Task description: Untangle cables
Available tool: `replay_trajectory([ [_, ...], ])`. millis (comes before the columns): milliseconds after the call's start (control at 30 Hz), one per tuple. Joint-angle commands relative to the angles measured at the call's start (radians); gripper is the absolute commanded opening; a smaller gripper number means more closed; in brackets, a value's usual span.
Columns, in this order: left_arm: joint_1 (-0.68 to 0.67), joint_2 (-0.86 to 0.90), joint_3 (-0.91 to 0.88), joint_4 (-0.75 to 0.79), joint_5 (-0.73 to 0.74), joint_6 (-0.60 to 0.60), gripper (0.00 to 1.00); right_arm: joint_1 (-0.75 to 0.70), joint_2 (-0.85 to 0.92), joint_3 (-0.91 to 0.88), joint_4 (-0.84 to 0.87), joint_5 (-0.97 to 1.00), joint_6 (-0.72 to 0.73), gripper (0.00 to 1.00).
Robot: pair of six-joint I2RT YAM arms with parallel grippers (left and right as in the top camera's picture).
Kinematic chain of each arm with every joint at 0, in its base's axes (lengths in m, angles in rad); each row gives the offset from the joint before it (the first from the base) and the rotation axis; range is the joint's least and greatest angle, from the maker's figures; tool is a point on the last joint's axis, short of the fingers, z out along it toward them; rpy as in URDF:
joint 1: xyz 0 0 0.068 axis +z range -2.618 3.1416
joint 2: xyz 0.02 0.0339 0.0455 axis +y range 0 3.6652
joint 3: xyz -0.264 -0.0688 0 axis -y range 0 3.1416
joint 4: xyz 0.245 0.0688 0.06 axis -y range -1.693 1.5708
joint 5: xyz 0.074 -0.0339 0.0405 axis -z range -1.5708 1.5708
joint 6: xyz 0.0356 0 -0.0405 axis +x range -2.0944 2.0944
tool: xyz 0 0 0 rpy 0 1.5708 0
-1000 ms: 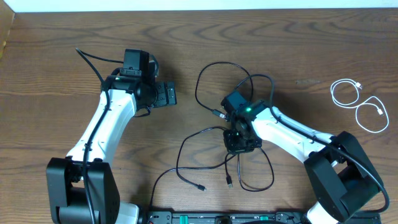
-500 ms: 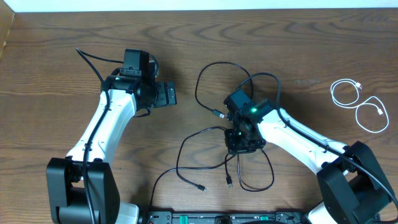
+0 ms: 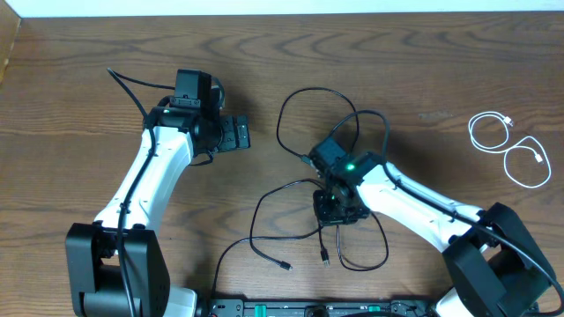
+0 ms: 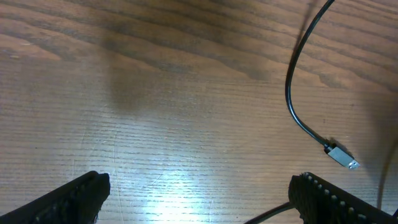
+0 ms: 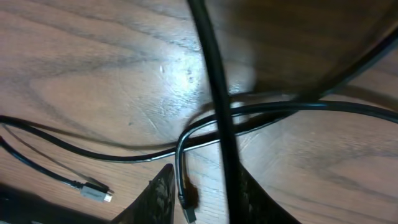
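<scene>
**Black cables (image 5: 211, 62) crossed mid-bench (image 3: 88, 70), one gripper at the knot**

Left gripper (image 3: 236, 134) hovers over bare wood, fingers wide apart, likely waiting its turn. At centre, the right gripper (image 3: 337, 208) straddles one black strand, probably to lift it clear; I cannot tell whether it pinches. White cable (image 3: 507, 150) lies apart, far right.

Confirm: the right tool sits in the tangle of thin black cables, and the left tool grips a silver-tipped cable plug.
Wrong on the left tool: it is open and empty. The left wrist view shows the silver-tipped cable plug lying on the brown wooden table. The rest holds.
</scene>
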Motion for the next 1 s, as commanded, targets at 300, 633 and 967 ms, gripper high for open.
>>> replay_trajectory([
  [300, 0.002, 0.004, 0.007, -0.001, 0.011, 0.0, 0.98, 0.039, -0.011, -0.007, 0.005, 0.116, 0.068, 0.23],
  [633, 0.002, 0.004, 0.007, -0.001, 0.011, 0.0, 0.98, 0.044, -0.011, -0.007, -0.001, 0.115, 0.094, 0.18],
  [967, 0.002, 0.004, 0.007, -0.001, 0.011, 0.0, 0.98, 0.058, -0.014, -0.007, -0.002, 0.111, 0.103, 0.01],
])
